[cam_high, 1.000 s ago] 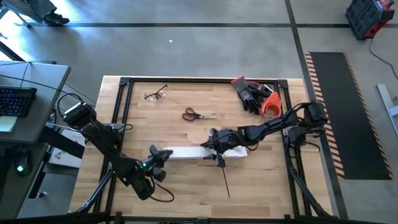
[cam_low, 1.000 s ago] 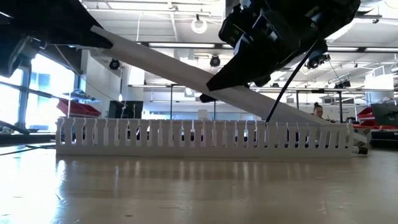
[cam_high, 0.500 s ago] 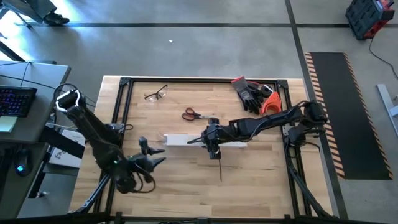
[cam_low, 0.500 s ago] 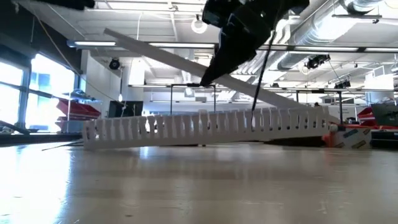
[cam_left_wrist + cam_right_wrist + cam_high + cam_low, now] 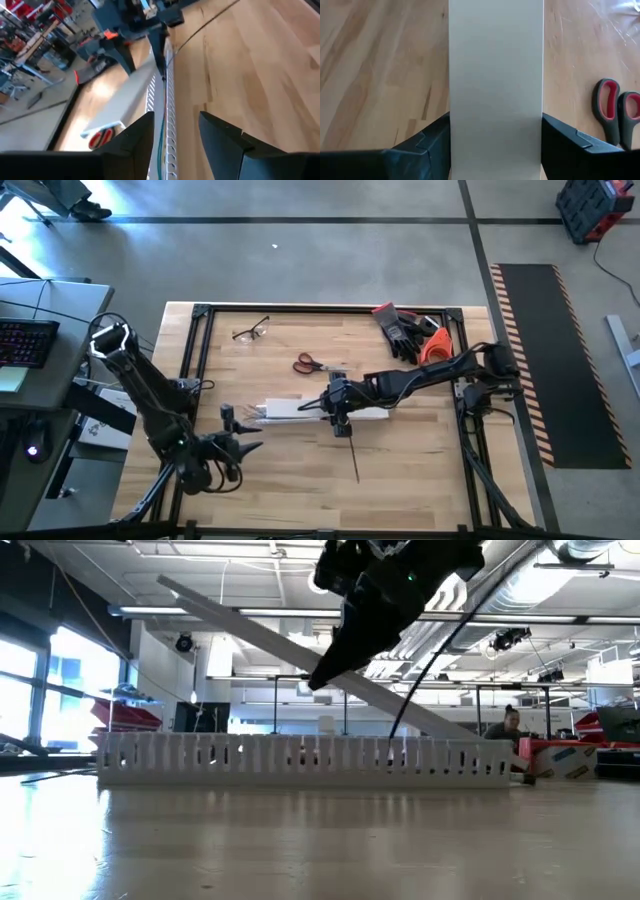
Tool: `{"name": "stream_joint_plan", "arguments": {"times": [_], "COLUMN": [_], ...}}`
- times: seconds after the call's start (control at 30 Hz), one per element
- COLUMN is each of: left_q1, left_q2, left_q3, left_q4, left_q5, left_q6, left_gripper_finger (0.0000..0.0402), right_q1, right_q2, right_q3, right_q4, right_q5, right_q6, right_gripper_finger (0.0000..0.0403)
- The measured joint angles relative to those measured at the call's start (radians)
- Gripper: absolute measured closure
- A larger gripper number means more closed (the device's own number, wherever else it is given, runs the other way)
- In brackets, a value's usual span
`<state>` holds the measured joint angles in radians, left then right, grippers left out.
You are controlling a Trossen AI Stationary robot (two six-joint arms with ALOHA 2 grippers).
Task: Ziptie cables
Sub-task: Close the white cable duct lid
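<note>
L gripper (image 5: 233, 432) sits near the table's (image 5: 420, 470) front-left part, just off the L end of the white slotted duct (image 5: 300, 413), fingers (image 5: 137, 137) spread apart w/ nothing between them; its wrist view looks straight down the duct's length. Cables (image 5: 161, 150) lie inside the duct's channel, seen as thin coloured strands. Glasses (image 5: 251, 331) rest near the back-left corner, red-handled scissors (image 5: 318, 364) behind the duct, apart from it. R gripper (image 5: 338, 402) is over the duct's middle, fingers clamped on both edges of the flat white cover strip (image 5: 495, 85); in the low view the strip (image 5: 300, 650) tilts, one end raised, other end down by the duct. Ziptie (image 5: 353, 455) runs from the R gripper toward the table's front edge, whether held can't tell. Gloves & orange item (image 5: 415, 338) at back-right corner. Person (image 5: 508, 724) far in the room.
</note>
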<state>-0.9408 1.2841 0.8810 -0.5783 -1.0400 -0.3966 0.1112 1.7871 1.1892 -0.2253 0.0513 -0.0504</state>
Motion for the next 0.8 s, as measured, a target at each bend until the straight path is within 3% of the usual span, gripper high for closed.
{"name": "stream_joint_plan", "arguments": {"times": [0.33,0.8], "left_q1": [0.004,-0.009], "left_q2": [0.143,0.219], "left_q3": [0.000,-0.002], "left_q4": [0.000,0.002], "left_q5": [0.011,0.009], "left_q6": [-0.129,-0.251], "left_gripper_finger": [0.0261,0.0265], "right_q1": [0.000,0.002], "right_q2": [-0.030,-0.043], "right_q3": [0.045,0.179], "right_q4": [-0.064,-0.154], "right_q5": [0.027,0.087], "right_q6": [-0.021,-0.119], "right_gripper_finger": [0.0190,0.0190]}}
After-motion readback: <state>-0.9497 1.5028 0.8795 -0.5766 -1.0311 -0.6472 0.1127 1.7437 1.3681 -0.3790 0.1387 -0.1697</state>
